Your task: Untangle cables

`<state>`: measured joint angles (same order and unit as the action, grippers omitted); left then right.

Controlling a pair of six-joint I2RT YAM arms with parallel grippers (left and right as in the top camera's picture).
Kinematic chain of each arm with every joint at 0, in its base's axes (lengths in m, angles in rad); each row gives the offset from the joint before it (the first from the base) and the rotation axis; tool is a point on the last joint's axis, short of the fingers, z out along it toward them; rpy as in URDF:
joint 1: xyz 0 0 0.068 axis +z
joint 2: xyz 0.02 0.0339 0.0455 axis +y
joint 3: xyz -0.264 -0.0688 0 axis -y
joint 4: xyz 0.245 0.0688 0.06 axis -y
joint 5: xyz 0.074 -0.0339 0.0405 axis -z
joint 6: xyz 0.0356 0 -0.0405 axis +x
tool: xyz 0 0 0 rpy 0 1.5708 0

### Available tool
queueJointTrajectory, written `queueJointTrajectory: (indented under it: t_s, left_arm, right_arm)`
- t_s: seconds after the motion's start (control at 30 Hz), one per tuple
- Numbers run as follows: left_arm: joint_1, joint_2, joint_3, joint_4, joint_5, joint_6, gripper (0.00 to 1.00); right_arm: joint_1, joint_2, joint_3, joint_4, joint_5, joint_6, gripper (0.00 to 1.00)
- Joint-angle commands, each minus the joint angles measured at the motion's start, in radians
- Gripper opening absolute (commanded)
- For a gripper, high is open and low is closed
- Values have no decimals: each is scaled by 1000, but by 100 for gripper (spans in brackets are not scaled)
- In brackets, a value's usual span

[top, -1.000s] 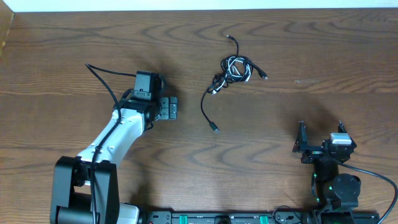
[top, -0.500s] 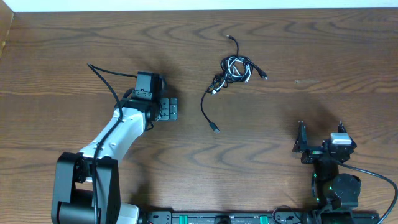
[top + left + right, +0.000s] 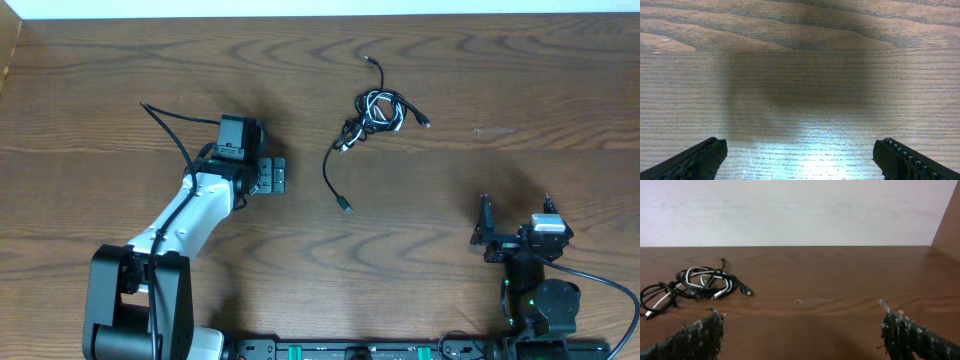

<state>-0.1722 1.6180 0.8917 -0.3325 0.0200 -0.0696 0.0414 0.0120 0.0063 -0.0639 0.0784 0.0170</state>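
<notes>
From overhead, the cables (image 3: 376,112) lay in a tangled black-and-white bunch on the desk (image 3: 520,90), toward its far middle, with one black strand trailing to the near side. The left end effector (image 3: 272,174) sat to their left, apart from them. The right end effector (image 3: 516,212) was at the near right, well apart, with its jaws spread.

In the left wrist view, both fingers (image 3: 694,161) stood wide apart over bare wood, gripping nothing.

In the right wrist view, the fingers (image 3: 910,337) were likewise spread and empty. The cables lay ahead, to the left.
</notes>
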Motion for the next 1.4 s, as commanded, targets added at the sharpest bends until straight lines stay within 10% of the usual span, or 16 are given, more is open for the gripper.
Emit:
queueJointTrajectory:
  t_s: [0.0,1.37]
  left_arm:
    - [-3,12,-9,2,-13,17,99]
    - [-5,12,-9,43,104,17,99]
  right_arm:
    - [-5,-7,-1,-5,-3,-11,99]
    - [-5,-7,-1,-5,-2,-11,99]
